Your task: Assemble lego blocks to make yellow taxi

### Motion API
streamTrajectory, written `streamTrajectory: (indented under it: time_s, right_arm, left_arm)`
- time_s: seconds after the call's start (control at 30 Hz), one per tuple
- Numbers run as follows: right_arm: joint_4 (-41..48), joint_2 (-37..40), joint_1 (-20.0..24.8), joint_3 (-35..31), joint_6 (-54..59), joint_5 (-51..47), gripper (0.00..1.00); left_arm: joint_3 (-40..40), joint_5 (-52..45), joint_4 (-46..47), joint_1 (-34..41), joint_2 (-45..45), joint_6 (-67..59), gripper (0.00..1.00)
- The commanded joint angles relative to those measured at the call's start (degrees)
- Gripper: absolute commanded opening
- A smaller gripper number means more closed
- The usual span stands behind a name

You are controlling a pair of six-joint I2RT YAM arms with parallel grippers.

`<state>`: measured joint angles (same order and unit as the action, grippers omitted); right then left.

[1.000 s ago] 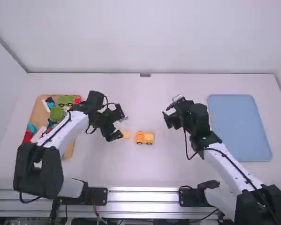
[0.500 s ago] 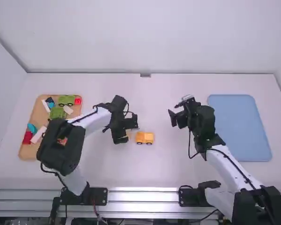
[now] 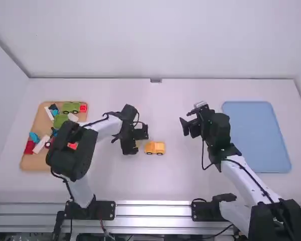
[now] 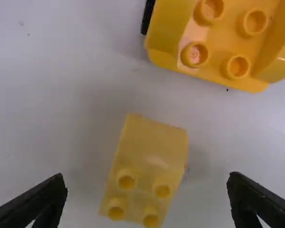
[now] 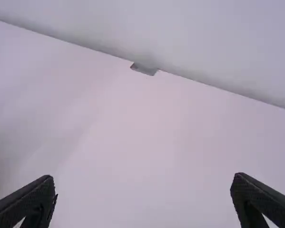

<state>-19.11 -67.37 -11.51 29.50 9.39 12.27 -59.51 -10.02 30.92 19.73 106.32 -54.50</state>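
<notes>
From high behind, you're looking down at the boxy yellow plastic vehicle (image 3: pixel 155 147). Your left wrist view is sharing it closely.

Arms, two: white, smooth-sided links (image 3: pixel 104 128) with bulky black joint housings (image 3: pixel 72 150), mounted at the silver rail (image 3: pixel 153 205). Base plates, two: black, rectangular, bolted, on the rail; left (image 3: pixel 106 209), right (image 3: pixel 201 211). Lower links: white, rounded, above the rail. Cables: thin black cable (image 3: pixel 251 179) along the right arm's white link, beyond the rail; one red wire (image 3: pixel 102 220) at the rail. Grippers, both beyond the rail: left gripper (image 3: pixel 138 141), right gripper (image 3: pixel 186 120), each matt black, two-fingered; fingers (image 4: pixel 35 202) tapered, with a fine-textured edge and open framework.
</notes>
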Motion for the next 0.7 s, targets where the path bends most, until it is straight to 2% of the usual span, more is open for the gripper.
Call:
streamTrajectory:
  time_s: [0.0,0.3,0.67]
  right_arm:
    - [-0.07,0.68,-0.09,-0.66,-0.13,0.31,0.98]
    - [0.02,0.68,-0.09,-0.66,-0.17,0.35,0.98]
    - [0.17,0.68,-0.09,-0.66,-0.17,0.33,0.98]
  left_arm:
    - [0.0,-1.11,0.04,-0.22,0.31,0.28,0.84]
    - [0.0,-2.62,-0.11,-0.52,0.31,2.82,0.64]
    - [0.0,-2.32,0.13,-0.55,0.31,8.26,0.54]
